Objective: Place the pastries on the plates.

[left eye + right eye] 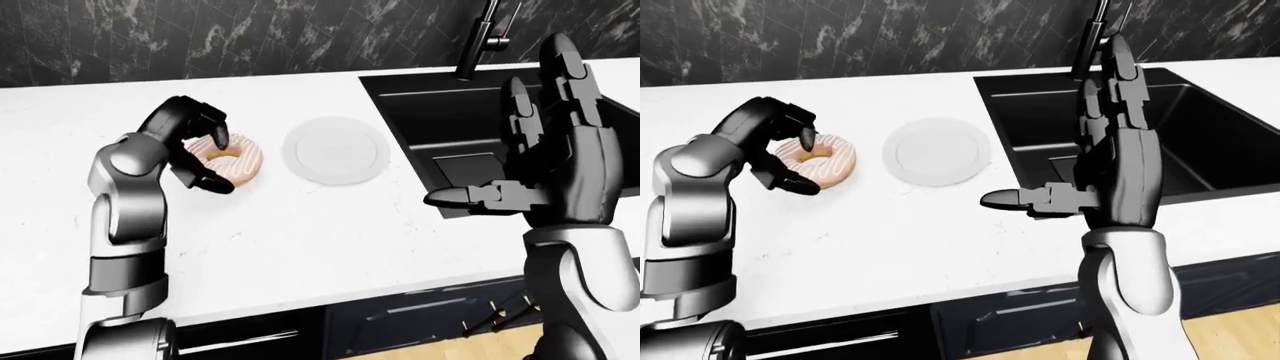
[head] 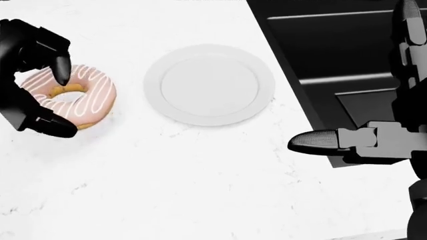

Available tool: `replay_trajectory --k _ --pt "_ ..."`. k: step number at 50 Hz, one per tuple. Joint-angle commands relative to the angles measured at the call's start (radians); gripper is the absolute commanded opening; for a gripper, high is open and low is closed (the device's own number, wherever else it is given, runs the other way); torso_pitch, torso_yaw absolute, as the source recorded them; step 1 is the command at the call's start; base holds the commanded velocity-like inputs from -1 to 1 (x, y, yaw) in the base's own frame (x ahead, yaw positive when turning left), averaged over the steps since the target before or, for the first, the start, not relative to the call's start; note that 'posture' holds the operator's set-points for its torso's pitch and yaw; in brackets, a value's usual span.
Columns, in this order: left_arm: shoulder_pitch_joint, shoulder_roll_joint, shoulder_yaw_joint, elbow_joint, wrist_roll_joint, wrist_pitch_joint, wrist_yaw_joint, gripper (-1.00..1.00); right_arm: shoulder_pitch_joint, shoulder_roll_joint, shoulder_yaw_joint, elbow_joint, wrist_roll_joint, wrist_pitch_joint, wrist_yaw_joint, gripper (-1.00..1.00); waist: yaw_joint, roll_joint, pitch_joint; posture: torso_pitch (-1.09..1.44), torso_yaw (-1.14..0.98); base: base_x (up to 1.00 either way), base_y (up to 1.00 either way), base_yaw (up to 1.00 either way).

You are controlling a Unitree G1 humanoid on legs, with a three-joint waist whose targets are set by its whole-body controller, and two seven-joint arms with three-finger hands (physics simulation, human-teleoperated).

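On the white marbled table, toward the left of the head view, lies a pink-glazed ring doughnut with thin white icing stripes, flat on the surface. The robot's black three-fingered left hand is curled round it from the left: one fingertip dips into the doughnut's hole from above, while another finger presses against the lower left edge of the ring, so the fingers pinch the pastry between them. In the left-eye view the silver-grey left forearm rises from the bottom left and bends over toward the doughnut.

Just to the right of the doughnut, near it but not touching, sits a round flat white plate, with nothing on it. The doughnut rests wholly on the table, outside the plate's rim.

Further right, a black rectangular sink basin is set into the table, with a dark upright tap at its upper edge against a black marbled wall.

The right hand is held up over the near edge of the sink, well apart from the plate and the doughnut. Its fingers are spread wide and empty, two pointing upward and the thumb sticking out sideways to the left
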Motion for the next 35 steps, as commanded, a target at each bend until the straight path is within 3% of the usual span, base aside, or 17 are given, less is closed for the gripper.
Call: replay_trajectory --k 1,10,18,22,35 --pt "-0.049 0.011 0.006 -0.02 0.003 -0.026 0.013 -1.0 -0.019 -0.007 -0.006 -0.022 -0.002 -0.026 -0.002 1.0 -0.001 0.003 -0.023 0.0 0.0 0.0 0.0 0.0" --pt "-0.249 -0.014 -0.041 0.191 0.006 -0.095 0.048 -1.0 -0.022 -0.018 -0.034 -0.047 0.019 -0.003 -0.005 1.0 0.004 -0.004 -0.021 0.0 0.0 0.0 0.0 0.0" --pt "-0.508 -0.067 -0.084 0.563 -0.008 -0.254 0.126 -1.0 -0.009 -0.036 -0.082 -0.071 0.063 0.007 -0.014 1.0 0.007 -0.016 -0.02 0.0 0.0 0.0 0.0 0.0" --pt "-0.609 -0.098 -0.097 0.734 -0.017 -0.336 0.169 -1.0 0.013 -0.035 -0.082 -0.075 0.068 -0.01 -0.02 1.0 0.008 -0.02 -0.022 0.0 0.0 0.0 0.0 0.0" --pt "-0.735 -0.217 -0.115 1.022 -0.062 -0.483 0.3 -1.0 0.023 -0.042 -0.094 -0.085 0.088 -0.014 -0.034 1.0 0.004 -0.03 -0.024 0.0 0.0 0.0 0.0 0.0"
